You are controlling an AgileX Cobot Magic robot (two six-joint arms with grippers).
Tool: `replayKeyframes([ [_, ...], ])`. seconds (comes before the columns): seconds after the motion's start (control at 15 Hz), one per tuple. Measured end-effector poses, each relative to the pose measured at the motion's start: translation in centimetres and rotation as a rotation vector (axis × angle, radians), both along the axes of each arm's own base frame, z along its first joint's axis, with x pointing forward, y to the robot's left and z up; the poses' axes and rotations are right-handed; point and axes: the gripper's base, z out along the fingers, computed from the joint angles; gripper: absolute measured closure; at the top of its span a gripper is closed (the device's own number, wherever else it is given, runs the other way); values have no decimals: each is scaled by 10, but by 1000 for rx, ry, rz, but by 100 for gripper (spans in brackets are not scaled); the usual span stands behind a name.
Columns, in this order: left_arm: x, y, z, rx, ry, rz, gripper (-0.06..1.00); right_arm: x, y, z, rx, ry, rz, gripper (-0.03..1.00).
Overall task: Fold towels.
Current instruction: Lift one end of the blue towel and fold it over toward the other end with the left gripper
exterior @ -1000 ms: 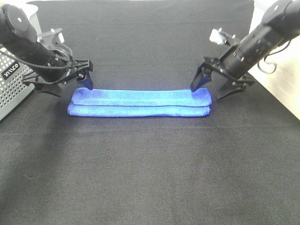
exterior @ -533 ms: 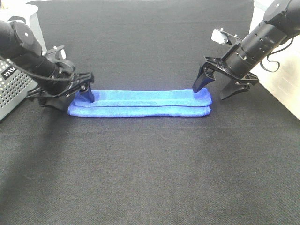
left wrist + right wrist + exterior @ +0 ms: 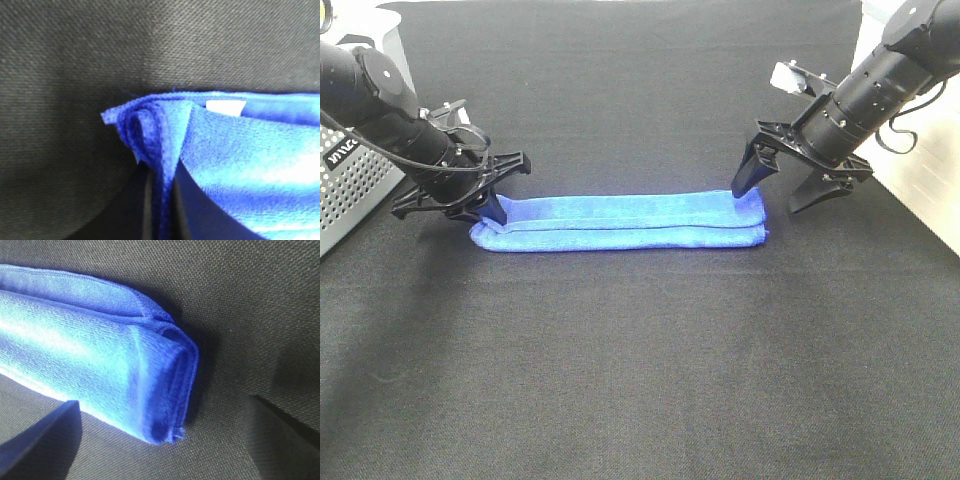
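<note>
Left pincer [image 3: 161, 196], angled down, pinching towel [image 3: 620, 222] end; right pincer [image 3: 767, 198] spread astride opposite end.

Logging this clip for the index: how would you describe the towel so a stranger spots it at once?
On the black table, look across its middle: the towel lies as a long, narrow folded strip. One end is pinched in the left end effector, and it is the only bright blue thing there.
</note>
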Motion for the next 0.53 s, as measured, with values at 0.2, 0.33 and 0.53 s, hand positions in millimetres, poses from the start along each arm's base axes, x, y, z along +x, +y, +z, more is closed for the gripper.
replayKeyframes([
  [0.2, -6, 13, 27, 157, -2, -57, 90, 0, 0, 0, 1, 1, -3, 15],
  [0.33, -6, 20, 59, 250, -7, -65, 90, 0, 0, 0, 1, 1, -3, 15],
  [0.53, -6, 6, 101, 287, 30, -93, 90, 0, 0, 0, 2, 6, 0, 15],
])
